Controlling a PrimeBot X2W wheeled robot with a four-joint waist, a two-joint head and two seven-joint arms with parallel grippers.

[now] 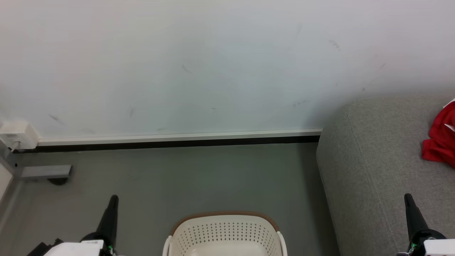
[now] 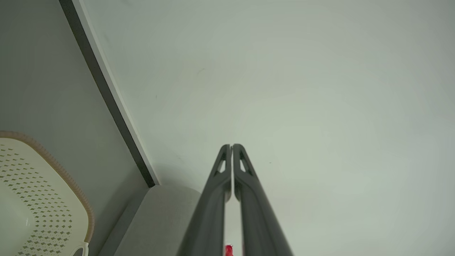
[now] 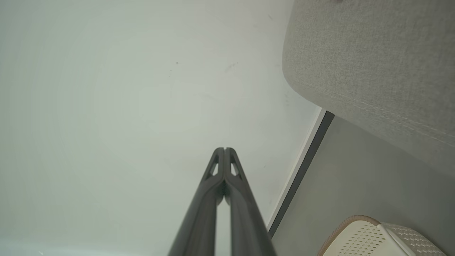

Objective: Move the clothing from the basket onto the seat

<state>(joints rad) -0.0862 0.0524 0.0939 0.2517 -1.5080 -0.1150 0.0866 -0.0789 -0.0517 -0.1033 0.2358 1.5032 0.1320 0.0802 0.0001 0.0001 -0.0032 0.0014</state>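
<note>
Holding my left gripper (image 1: pixel 113 200) and right gripper (image 1: pixel 408 199) with fingers pressed together on nothing, I have both pointing forward and apart, which I judge to be a parked pose, since there is nothing left to carry. Between them, nearer the left one, stands the basket (image 1: pixel 225 214); the part of its inside that I can see is bare. Grey floor (image 1: pixel 195 170) runs ahead of my left fingertips. My right gripper hangs over the near edge of the seat (image 1: pixel 369 160), and the clothing (image 1: pixel 440 144) lies crumpled on that cushion, ahead and to the right of those tips, well apart from them. That placement suggests the move is done. Farthest ahead rises the white wall (image 1: pixel 213 71), at which both grippers aim.
</note>
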